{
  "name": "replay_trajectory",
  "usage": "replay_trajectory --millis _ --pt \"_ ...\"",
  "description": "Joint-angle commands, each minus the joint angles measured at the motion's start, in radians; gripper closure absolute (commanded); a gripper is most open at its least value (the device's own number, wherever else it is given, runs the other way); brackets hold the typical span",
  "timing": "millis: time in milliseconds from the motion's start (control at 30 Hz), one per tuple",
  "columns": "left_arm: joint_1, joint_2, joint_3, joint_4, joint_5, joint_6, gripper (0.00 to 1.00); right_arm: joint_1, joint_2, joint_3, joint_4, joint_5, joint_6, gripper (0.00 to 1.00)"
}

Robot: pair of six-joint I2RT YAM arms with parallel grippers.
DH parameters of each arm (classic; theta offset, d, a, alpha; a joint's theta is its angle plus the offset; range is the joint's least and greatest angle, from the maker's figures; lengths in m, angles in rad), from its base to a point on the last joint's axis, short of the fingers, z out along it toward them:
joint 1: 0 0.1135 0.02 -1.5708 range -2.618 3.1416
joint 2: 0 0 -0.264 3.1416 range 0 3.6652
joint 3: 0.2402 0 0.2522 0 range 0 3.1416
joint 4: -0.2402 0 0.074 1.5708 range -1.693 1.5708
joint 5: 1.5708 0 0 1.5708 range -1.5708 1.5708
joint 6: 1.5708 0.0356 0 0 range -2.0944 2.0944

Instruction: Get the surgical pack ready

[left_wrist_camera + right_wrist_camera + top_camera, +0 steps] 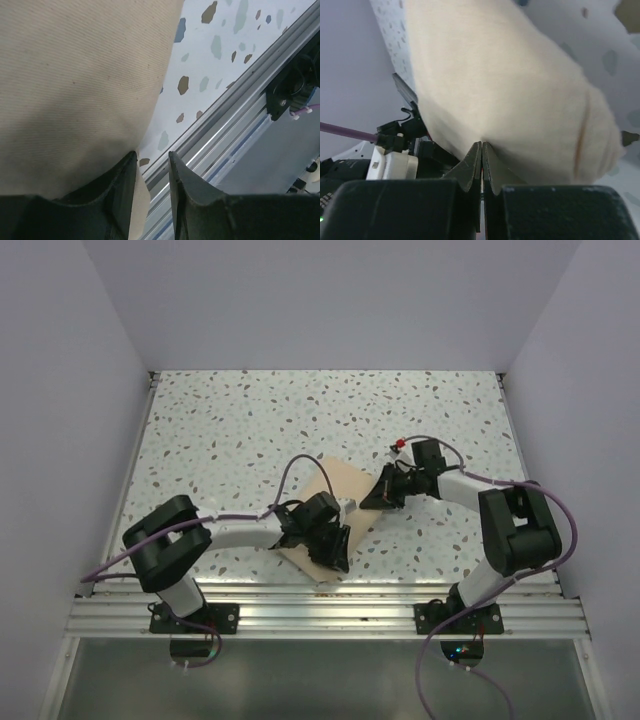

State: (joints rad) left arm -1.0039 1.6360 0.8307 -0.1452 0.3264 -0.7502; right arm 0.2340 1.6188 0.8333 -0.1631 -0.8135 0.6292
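Surgical pack (337, 483) sits near the table's (250, 430) front edge, midway along. Left gripper (152, 159): fingers part-spread, straddling its cloth edge. Right gripper (481, 146): fingers pressed together, tips against the pack's right side.

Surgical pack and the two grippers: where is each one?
surgical pack (338, 478): top view, bare tan cloth between the arms.
left gripper (152, 162): left wrist view, gap between its parted fingertips.
right gripper (481, 148): right wrist view, where its closed fingertips meet.
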Motion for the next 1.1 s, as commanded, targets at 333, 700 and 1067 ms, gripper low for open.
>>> replay_trajectory --millis 333,700,1067 --pt "0.16 0.148 0.068 -0.223 -0.07 0.1 0.64 -0.036 0.036 -0.031 -0.015 0.105 -0.029 1.0" --pt "0.344 0.26 0.323 -0.393 -0.078 0.296 0.63 -0.09 0.151 0.107 -0.105 0.128 -0.074 1.0" --pt "0.464 -0.176 0.271 -0.331 0.049 0.269 0.55 -0.085 0.116 0.323 -0.007 0.016 0.069 1.0"
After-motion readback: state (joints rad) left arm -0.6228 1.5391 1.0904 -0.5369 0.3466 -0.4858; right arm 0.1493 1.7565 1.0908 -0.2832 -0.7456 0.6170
